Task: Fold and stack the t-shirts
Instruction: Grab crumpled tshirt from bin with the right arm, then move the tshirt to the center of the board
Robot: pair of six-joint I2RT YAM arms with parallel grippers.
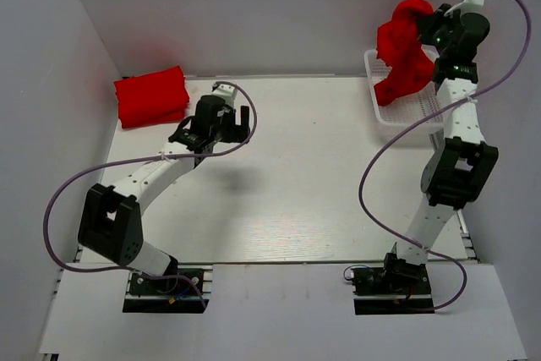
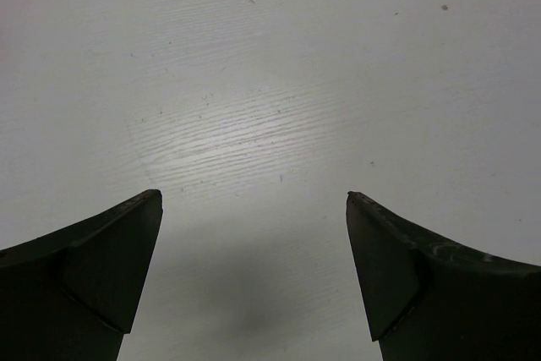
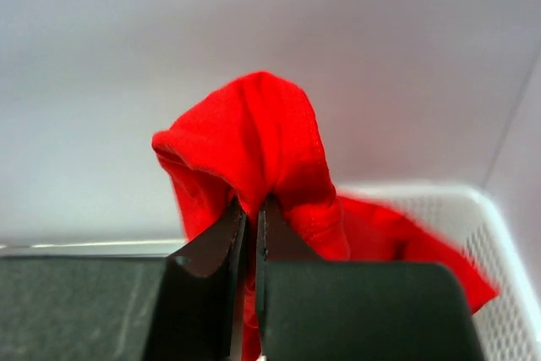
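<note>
Spread fingers (image 2: 93, 276) over white table (image 2: 254, 82)

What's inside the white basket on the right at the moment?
A red t-shirt, pinched by the right gripper, hangs with its lower end in the basket. The shirt covers much of the basket's floor, so more shirts below cannot be ruled out.
</note>
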